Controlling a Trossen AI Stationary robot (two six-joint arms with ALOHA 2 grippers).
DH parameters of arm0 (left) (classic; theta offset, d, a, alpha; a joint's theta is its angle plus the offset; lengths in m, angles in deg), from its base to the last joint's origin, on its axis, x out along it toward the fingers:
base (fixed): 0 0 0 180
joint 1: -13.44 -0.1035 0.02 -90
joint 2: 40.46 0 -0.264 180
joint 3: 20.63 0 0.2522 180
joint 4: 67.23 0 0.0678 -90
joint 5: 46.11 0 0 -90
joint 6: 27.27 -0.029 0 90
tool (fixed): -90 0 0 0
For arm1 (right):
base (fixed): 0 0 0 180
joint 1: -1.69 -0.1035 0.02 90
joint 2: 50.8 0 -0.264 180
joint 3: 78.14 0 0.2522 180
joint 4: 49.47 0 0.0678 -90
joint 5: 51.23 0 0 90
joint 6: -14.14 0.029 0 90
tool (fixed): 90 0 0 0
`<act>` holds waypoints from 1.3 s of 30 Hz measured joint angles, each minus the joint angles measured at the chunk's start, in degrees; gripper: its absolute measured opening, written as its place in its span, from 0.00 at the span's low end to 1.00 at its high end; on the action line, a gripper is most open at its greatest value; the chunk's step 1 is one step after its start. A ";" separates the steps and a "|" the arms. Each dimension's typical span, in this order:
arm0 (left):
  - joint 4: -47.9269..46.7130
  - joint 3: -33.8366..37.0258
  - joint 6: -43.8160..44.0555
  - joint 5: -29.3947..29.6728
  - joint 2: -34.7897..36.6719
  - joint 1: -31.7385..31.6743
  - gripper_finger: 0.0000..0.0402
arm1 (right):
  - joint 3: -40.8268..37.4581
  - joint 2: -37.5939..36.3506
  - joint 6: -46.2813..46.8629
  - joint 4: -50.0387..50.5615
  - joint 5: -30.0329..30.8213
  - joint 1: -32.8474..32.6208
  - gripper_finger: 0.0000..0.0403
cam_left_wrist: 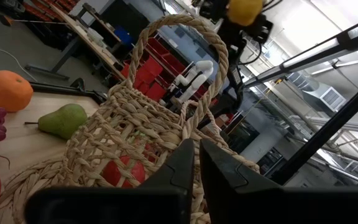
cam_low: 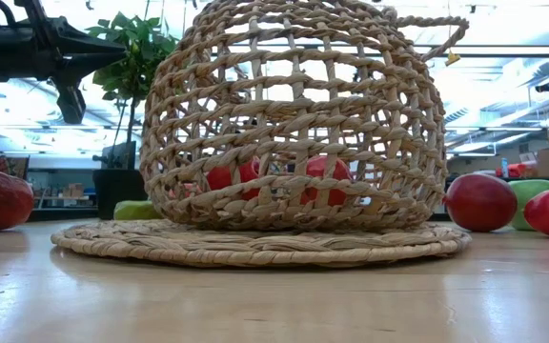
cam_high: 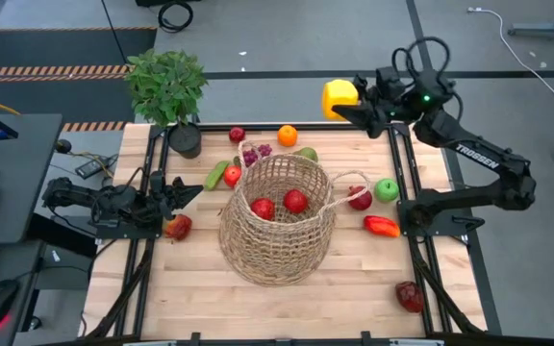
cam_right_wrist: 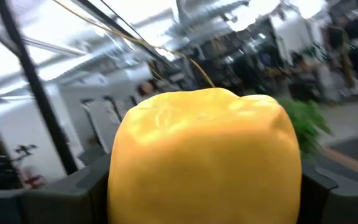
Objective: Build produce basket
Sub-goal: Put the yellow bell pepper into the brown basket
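Wooden table [cam_high: 287, 298] is seen w/ basket [cam_high: 279, 219] at centre; two red apples [cam_high: 279, 205] lie inside it. Other produce is scattered round it: orange [cam_high: 287, 135], grapes [cam_high: 255, 153], pear [cam_high: 306, 154] on far side, green apple [cam_high: 387, 189] and red pepper [cam_high: 382, 226] to the right. Yellow pepper [cam_high: 339, 98] is gripped betw. jaws of right gripper [cam_high: 346, 107], held in the air over far table edge. Left gripper [cam_high: 187, 193] is kept w/ jaws closed, empty, just beside basket's left rim.

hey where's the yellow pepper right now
The yellow pepper is held in the right gripper, raised past the table's far edge on the right side in the high view, beyond the orange and the basket.
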 joint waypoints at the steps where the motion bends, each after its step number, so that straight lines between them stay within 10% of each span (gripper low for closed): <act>1: 0.00 0.00 -0.02 0.02 0.00 0.00 0.09 | 0.00 0.00 0.51 -1.33 -0.17 -0.56 0.77; 39: -0.01 0.00 0.00 0.00 0.02 -0.02 0.08 | 0.02 1.92 3.12 -9.82 -1.48 -5.95 0.77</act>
